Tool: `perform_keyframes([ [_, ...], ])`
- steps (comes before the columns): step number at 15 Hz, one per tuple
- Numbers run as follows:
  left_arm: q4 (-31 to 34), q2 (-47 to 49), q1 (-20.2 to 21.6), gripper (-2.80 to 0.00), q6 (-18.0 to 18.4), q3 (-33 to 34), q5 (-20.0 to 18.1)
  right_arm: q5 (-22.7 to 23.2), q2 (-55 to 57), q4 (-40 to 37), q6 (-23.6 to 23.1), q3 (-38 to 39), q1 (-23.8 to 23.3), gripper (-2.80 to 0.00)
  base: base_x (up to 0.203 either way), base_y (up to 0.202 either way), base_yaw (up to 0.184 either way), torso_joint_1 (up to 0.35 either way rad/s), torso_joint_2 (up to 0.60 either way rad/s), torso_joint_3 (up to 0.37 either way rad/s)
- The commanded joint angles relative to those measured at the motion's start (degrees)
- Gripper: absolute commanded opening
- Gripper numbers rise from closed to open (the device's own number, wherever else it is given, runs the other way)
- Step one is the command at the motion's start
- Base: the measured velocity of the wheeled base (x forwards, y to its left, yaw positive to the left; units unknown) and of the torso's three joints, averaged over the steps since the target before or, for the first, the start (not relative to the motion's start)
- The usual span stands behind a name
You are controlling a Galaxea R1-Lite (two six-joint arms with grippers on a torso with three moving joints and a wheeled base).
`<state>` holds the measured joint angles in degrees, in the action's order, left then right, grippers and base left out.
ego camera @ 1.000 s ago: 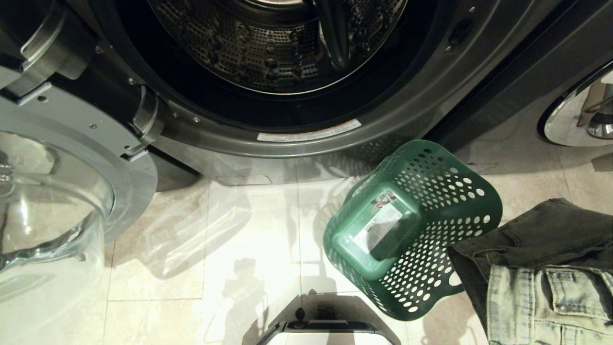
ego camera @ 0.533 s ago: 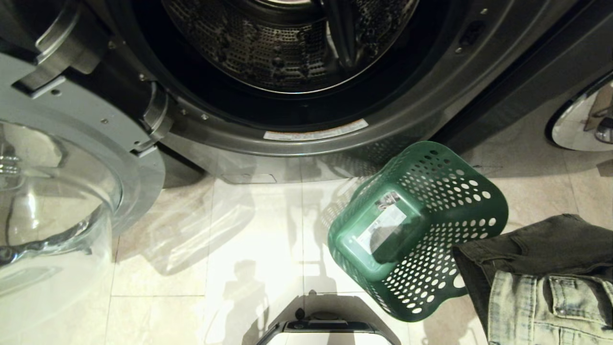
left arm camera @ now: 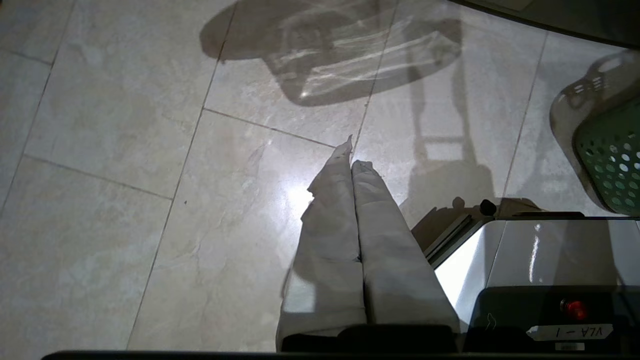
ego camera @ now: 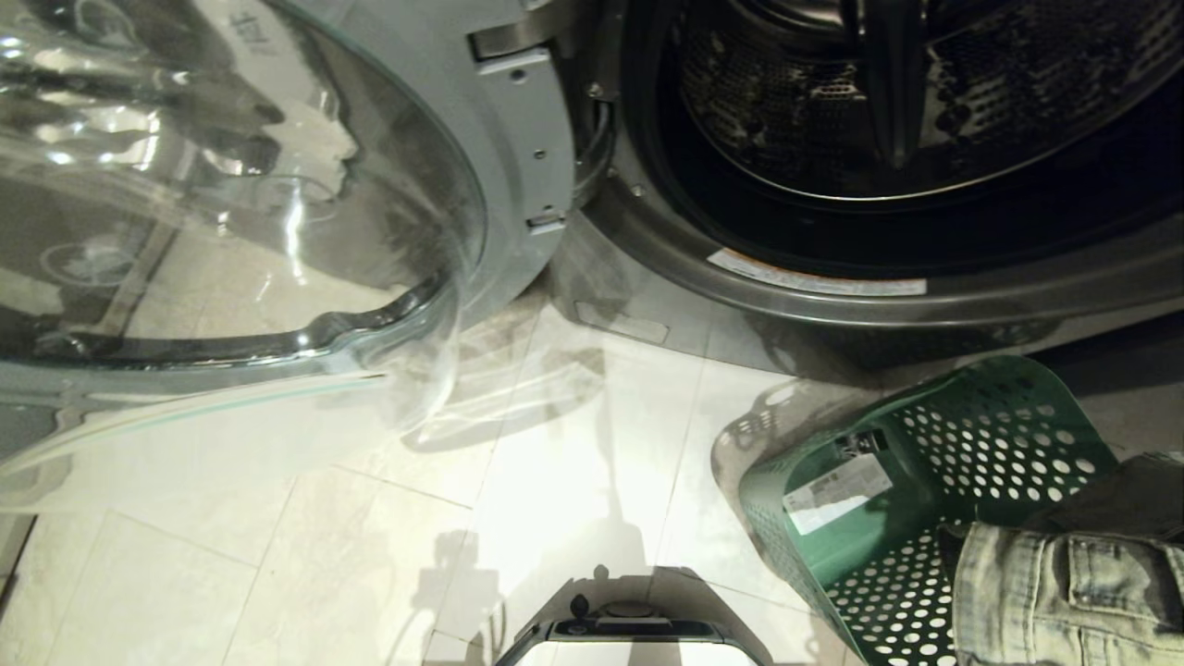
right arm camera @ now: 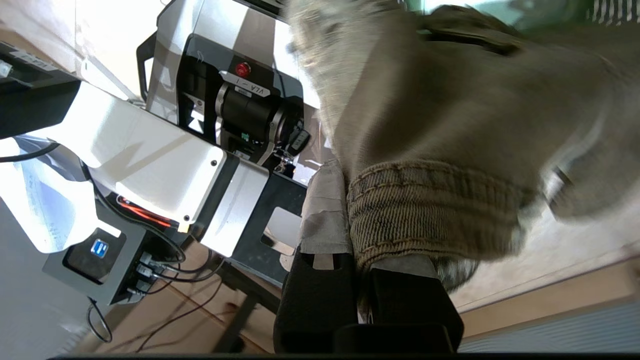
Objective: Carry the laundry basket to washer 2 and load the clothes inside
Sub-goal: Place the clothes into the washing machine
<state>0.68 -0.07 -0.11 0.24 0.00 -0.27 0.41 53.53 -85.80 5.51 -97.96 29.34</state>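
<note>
**One garment gripped, washer drum open**

Two end effectors, one loaded. My right end effector (right arm camera: 345,220) was clamped on the ribbed hem of a dark olive-grey garment (right arm camera: 450,125); the fabric bulged out past the fingers (right arm camera: 325,210) and filled most of the right wrist view. My own torso and base showed behind it in that view.

My left end effector (left arm camera: 352,160) was clenched on nothing, fingertips pressed together and pointing down at the tiled floor (left arm camera: 125,150), just beside my base (left arm camera: 525,260). Not visible in the head view.

Head view: the green laundry basket (ego camera: 925,481) stood upright on the floor at lower right, a white label (ego camera: 837,481) on its base facing up. Faded light-denim clothes (ego camera: 1064,592) sat at the basket's lower right, overlapping its perforated wall; a darker piece (ego camera: 1119,495) lay just above them at the frame edge. Couldn't tell if they rested inside the basket or hung in front of it.

The washer (ego camera: 832,287) was ahead at upper right, with the perforated steel drum (ego camera: 888,102) exposed and dark inside. No clothes visible in the part of the drum I could see. Its glass door (ego camera: 231,203) was swung fully open to the left, hinge plate (ego camera: 532,139) between door and opening. The basket was near the washer front, below the opening and apart from it.
</note>
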Motion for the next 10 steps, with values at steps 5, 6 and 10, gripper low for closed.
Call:
perform_keyframes([
  [5, 0.02, -0.01, 0.02, -2.8, 0.01, 0.09, 0.0, -0.19, -0.77, -0.5, -0.06, 0.28, 0.01, -2.8, -0.002, -0.009, 0.176, 0.002, 0.0, 0.003],
  [6, 0.02, -0.01, -0.07, -2.8, 0.02, 0.09, 0.0, -0.77, -0.81, -0.5, 0.03, 0.51, 0.01, -2.8, 0.0, -0.009, 0.175, -0.002, 0.0, 0.006],
  [10, 0.02, -0.01, 0.02, -2.8, 0.02, 0.09, 0.0, -1.21, -1.72, -0.25, -0.15, 2.07, 0.06, -2.8, 0.001, -0.009, 0.172, 0.003, 0.0, 0.002],
])
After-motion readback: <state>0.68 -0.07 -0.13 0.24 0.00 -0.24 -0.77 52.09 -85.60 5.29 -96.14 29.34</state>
